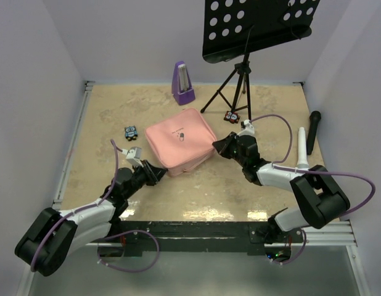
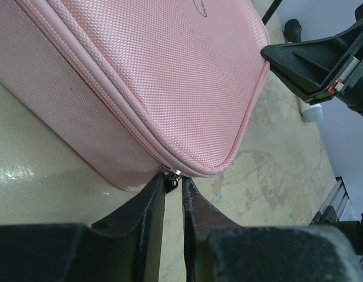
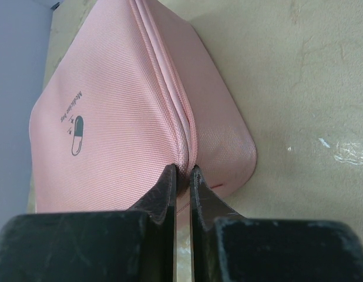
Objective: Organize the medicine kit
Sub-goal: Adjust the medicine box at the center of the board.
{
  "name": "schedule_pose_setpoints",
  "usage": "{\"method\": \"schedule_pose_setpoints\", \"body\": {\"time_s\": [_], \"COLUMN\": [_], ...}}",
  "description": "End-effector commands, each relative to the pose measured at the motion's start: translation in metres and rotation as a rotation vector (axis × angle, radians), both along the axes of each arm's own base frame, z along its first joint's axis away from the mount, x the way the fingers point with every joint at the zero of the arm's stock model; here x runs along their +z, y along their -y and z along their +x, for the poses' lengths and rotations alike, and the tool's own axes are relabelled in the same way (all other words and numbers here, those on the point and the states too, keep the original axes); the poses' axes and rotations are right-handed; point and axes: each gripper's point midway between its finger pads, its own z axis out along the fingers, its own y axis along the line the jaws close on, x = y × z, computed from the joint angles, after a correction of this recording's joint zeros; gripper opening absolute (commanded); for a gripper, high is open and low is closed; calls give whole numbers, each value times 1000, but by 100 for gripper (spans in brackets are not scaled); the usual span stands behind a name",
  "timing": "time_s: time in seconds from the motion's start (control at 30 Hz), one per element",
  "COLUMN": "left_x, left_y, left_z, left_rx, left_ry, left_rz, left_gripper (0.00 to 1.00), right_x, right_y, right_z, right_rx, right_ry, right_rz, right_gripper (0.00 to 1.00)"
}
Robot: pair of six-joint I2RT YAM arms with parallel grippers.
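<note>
Medicine kit (image 1: 180, 141) zip (image 2: 171, 174) seemingly in left jaws

The left arm (image 1: 86, 216) reaches from lower left toward centre, its left gripper (image 2: 172, 187) closing on a zip pull (image 2: 171, 175). The right arm (image 1: 283, 176) stretches leftward from lower right, its right gripper (image 3: 182, 175) closed to a slit.

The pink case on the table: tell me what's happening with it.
Both arms are at the medicine kit, which lies closed on the table. The right gripper is pinched shut on the zip seam at one corner. At the near corner, the left gripper has its jaws almost together around the zipper pull; whether it actually grips the pull is unclear.
</note>
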Motion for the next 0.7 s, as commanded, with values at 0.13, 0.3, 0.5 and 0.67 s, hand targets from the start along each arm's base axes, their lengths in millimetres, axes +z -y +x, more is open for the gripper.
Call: {"method": "schedule_pose_setpoints", "body": {"time_s": [0.13, 0.3, 0.5, 0.67], "left_x": [-5, -6, -11, -15], "left_y": [-14, -16, -18, -21], "left_z": [-3, -2, -3, -5], "left_rx": [61, 74, 80, 82], "left_ry": [50, 50, 39, 28], "left_rz": [-13, -8, 6, 26], "left_gripper": [11, 0, 0, 0], "right_x": [7, 15, 18, 24], "right_y": [-32, -26, -18, -13], "right_z": [-29, -28, -30, -28], "right_rx": [200, 188, 186, 165], "right_ry": [-13, 18, 29, 45], "right_rz": [26, -6, -65, -90], "right_gripper": [0, 0, 23, 60]}}
